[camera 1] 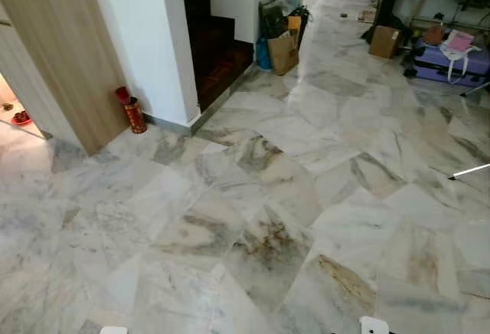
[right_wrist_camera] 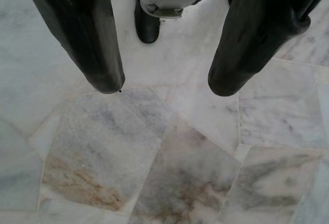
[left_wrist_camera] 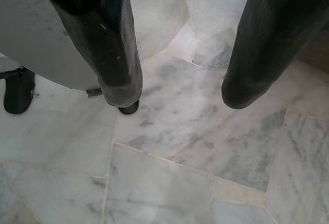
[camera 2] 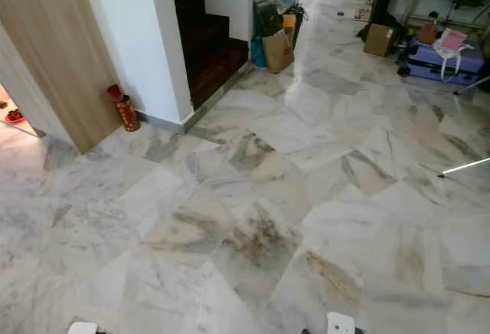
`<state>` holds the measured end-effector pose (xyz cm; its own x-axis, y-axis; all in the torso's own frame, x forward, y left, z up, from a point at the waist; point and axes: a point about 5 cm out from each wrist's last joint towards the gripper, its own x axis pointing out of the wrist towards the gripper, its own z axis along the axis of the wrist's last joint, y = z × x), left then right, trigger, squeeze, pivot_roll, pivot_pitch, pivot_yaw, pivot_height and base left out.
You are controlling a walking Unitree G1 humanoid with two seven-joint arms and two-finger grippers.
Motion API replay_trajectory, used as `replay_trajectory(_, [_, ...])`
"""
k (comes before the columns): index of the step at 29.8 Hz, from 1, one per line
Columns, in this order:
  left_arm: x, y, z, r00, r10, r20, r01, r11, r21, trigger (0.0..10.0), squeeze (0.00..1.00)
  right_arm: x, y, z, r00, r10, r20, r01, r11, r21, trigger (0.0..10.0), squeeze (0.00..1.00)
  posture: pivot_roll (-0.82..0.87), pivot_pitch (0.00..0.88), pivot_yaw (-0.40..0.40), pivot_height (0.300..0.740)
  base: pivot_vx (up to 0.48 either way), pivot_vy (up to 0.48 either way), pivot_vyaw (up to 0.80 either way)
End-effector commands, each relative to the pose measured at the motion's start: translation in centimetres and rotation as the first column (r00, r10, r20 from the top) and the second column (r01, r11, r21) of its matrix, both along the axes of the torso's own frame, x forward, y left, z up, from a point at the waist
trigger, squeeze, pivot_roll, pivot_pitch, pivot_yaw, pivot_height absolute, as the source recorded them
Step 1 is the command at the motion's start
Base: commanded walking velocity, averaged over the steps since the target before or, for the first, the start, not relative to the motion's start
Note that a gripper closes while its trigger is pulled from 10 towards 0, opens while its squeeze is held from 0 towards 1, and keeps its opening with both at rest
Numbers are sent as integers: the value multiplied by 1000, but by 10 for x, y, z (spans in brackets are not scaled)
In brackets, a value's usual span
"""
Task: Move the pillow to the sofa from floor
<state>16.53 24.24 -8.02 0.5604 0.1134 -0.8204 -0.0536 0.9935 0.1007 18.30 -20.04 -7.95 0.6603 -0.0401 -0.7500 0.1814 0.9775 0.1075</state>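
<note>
Left tool (left_wrist_camera: 177, 88) and right tool (right_wrist_camera: 164, 82) hang over marble floor (camera 1: 260, 196), fingers spread, empty. Red canister (camera 1: 134, 112) beside white wall (camera 1: 145, 35).

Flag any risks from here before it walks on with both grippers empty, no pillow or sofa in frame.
1. The thin white rod lies on the marble floor at the robot's right; stepping that way could catch it.
2. Ahead, the paper bags, cardboard box and purple suitcase narrow the passage.
3. The red canister stands by the wall corner and could be knocked in a left turn.
The left gripper and right gripper hang open over the floor.
</note>
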Motion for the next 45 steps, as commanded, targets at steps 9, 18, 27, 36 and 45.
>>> replay_trajectory(9, [-1, 2, 1, 1000, 8, 28, -9, 999, 37, 10000, 0, -7, -1, -3, 1000, -16, -14, 15, 999, -29, 10000, 0, -61, 65, 39, 740, 0, 0, 0])
replay_trajectory(18, [24, 0, 16, 983, -21, 184, 18, 1000, 19, 10000, 0, -11, -3, -4, 999, -32, -16, 32, 999, -30, 10000, 0, -62, 65, 37, 740, 0, 0, 0])
replay_trajectory(27, [9, 6, 8, 993, 20, 117, -22, 1000, 15, 10000, 0, -11, -1, -4, 999, -32, -13, 32, 999, -21, 10000, 0, -63, 63, 40, 740, 0, 0, 0])
replay_trajectory(36, [4, 7, 6, 995, 41, 96, -42, 999, 6, 10000, 0, -13, -2, -5, 1000, -7, -26, 6, 999, -38, 10000, 0, -66, 58, 35, 740, 0, 0, 444])
replay_trajectory(45, [6, -2, 3, 995, 41, 87, -41, 999, -11, 10000, 0, -11, -8, -4, 1000, -4, -26, 3, 999, -46, 10000, 0, -69, 51, 19, 740, 0, 0, 800])
